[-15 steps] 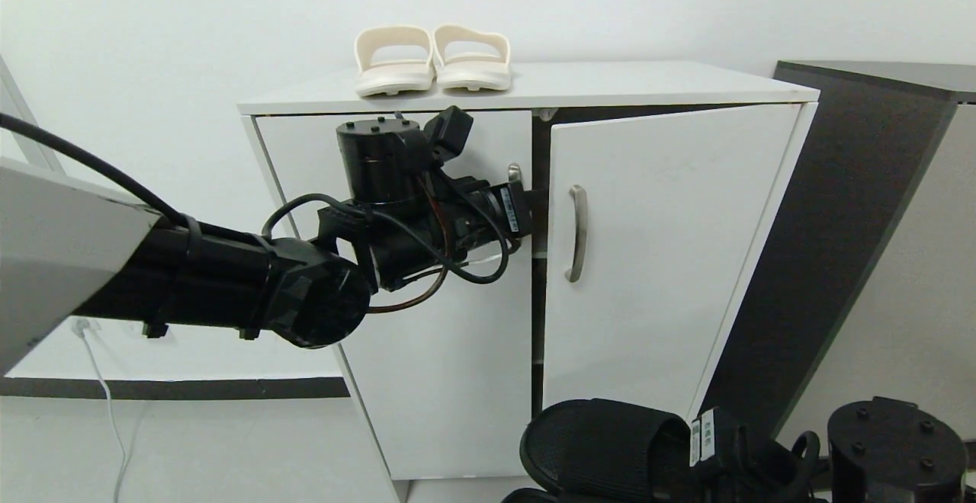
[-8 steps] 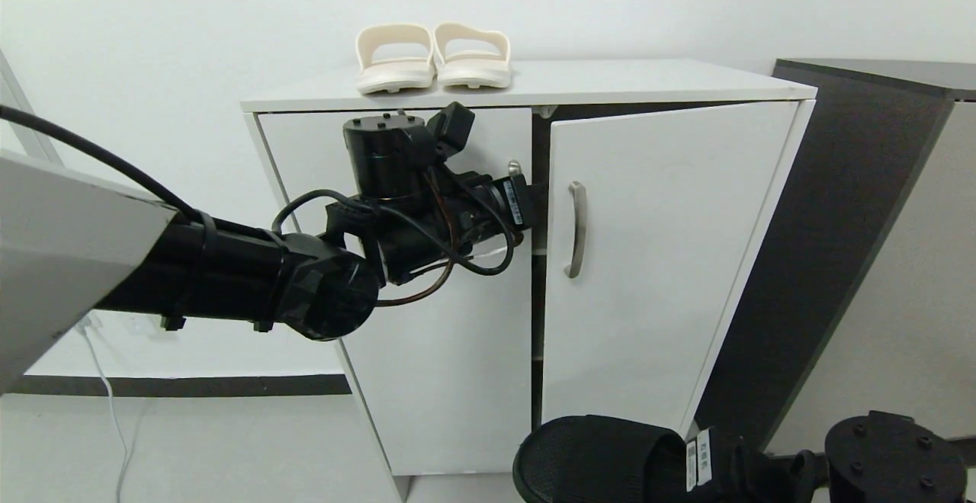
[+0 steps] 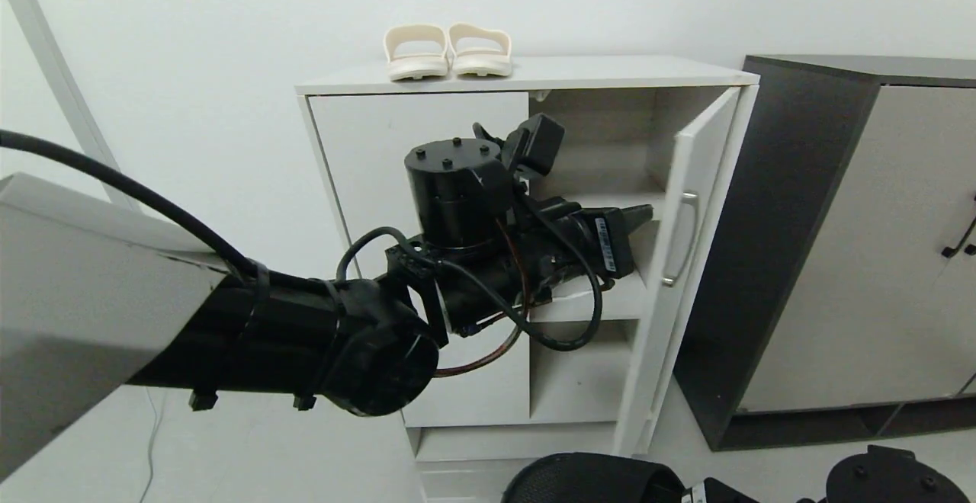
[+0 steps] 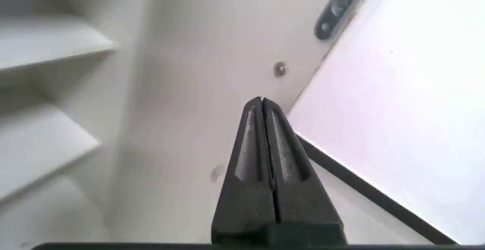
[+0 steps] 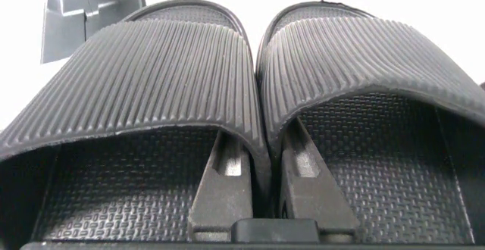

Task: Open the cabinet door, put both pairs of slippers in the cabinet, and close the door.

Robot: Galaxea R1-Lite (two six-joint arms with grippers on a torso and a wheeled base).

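left gripper pinched shut, empty; cabinet door at its 3 o'clock: push it wider open | right gripper clamps black slippers: slide them level onto shelf

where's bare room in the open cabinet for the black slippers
The top compartment and bottom compartment beside the open door are bare. The middle compartment is crowded by the left hand. The cabinet top is bare right of the cream slippers.
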